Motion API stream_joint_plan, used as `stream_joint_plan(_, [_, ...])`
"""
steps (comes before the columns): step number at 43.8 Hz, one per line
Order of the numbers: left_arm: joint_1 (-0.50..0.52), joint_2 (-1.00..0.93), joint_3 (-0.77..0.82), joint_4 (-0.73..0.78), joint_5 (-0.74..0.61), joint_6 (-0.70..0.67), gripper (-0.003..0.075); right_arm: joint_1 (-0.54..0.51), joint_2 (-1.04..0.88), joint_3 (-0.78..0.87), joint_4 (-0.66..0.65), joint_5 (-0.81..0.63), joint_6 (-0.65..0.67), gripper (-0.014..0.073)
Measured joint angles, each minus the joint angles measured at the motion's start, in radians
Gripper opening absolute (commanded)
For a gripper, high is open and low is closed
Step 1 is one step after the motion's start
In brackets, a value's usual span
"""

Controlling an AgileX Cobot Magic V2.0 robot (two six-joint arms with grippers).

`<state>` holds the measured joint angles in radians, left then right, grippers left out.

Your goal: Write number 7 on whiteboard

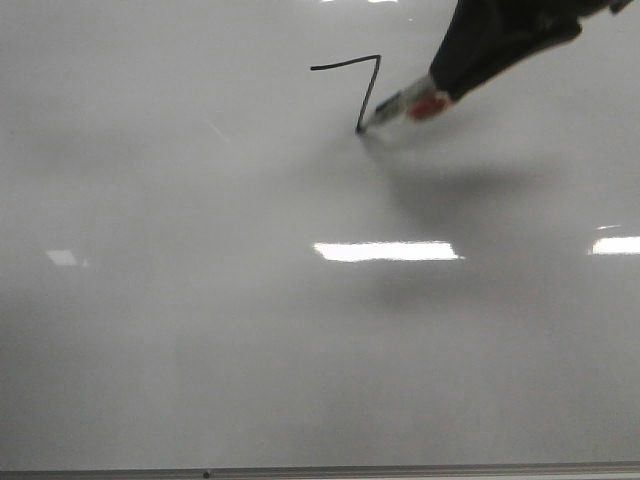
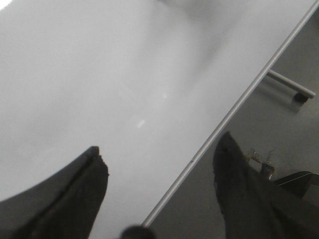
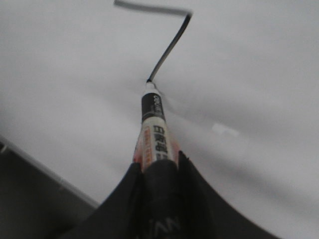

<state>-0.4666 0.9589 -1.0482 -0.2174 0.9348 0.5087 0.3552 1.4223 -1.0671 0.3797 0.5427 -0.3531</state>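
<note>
Dim, soft pictures with glare

Bright rectangular reflections streak the whiteboard below a blurred grey shadow; both wrist views are out of focus.

A plain indoor work room, seemingly a lab or office, though little shows. A large glossy whiteboard with a thin metal edge strip lies flat and mirrors rectangular ceiling lights. Beyond its edge, the left wrist view shows a grey floor and a metal leg with a dark foot
</note>
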Motion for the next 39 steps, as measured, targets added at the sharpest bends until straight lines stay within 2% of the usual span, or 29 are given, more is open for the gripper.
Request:
stream_joint_plan(11, [0.0, 0.0, 0.0, -0.001, -0.008, 0.0, 0.0447, 0.046, -0.011, 0.051, -0.009, -0.01, -0.009, -0.0066])
stream_joint_plan(18, [-0.025, 0.016, 0.0, -0.063, -0.027, 0.083, 0.0528, 0.103, -0.126, 0.052, -0.017, 0.063, -0.118, -0.0066])
stream_joint_plan(26, [-0.138, 0.101, -0.009, -0.117, -0.025, 0.197, 0.0538, 0.181, -0.257, 0.052, -0.018, 0.23, -0.31, -0.0066])
stream_joint_plan(39, [-0.319, 0.285, -0.081, -0.171, -0.016, 0.32, 0.0534, 0.208, -0.38, 0.052, -0.013, 0.411, -0.406, -0.0066])
